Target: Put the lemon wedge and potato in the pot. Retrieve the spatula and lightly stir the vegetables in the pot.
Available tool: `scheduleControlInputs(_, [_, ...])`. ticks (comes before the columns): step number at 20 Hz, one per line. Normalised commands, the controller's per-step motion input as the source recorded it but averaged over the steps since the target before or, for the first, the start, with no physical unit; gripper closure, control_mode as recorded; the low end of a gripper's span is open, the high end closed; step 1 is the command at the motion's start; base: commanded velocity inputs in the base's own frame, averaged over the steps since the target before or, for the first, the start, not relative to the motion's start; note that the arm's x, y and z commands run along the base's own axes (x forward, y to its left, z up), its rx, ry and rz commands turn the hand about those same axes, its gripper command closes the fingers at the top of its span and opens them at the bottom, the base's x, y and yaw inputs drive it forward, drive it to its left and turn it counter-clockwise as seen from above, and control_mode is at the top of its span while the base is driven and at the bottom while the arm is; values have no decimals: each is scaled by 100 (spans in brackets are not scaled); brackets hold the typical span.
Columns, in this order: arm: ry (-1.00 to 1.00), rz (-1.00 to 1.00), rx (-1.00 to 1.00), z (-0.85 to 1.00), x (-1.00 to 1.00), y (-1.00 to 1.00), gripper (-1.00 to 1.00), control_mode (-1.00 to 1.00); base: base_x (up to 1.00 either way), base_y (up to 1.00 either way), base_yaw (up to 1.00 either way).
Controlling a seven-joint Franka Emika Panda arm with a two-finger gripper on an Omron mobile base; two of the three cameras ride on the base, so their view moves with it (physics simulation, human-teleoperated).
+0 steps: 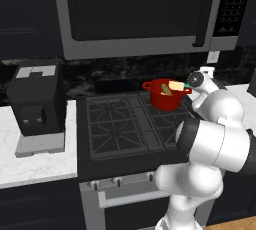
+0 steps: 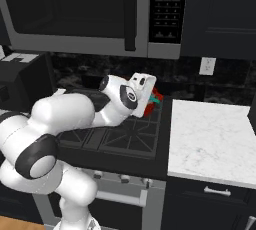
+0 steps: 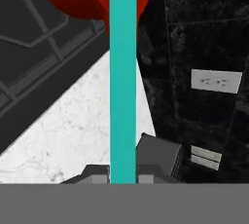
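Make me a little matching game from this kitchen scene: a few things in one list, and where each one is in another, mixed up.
Things:
1. pot
2. spatula
3. coffee machine
4. microwave

Places:
A. on the white counter left of the stove
B. mounted above the stove
C. on the stove's back right burner
D. clamped in the robot's jaws, reaching toward the pot

Pairs: 1-C, 2-D, 3-A, 4-B

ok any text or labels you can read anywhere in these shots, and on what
No text can be read in any view.
Microwave control panel: rows of small light marks, too blurred to read.
Coffee machine: no label visible.
Wall outlet: faint marks, not text.
Pot, spatula: plain.
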Motion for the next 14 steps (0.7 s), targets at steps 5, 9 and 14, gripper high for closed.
scheduleControlInputs(5, [15,-11,-24,18,20,3,100,-100,0,0,0])
scheduleControlInputs(9, [5,-7,-18,15,43,13,100,-100,0,0,0])
scheduleControlInputs(14, [16,-3,-19,22,42,9,100,-100,0,0,0])
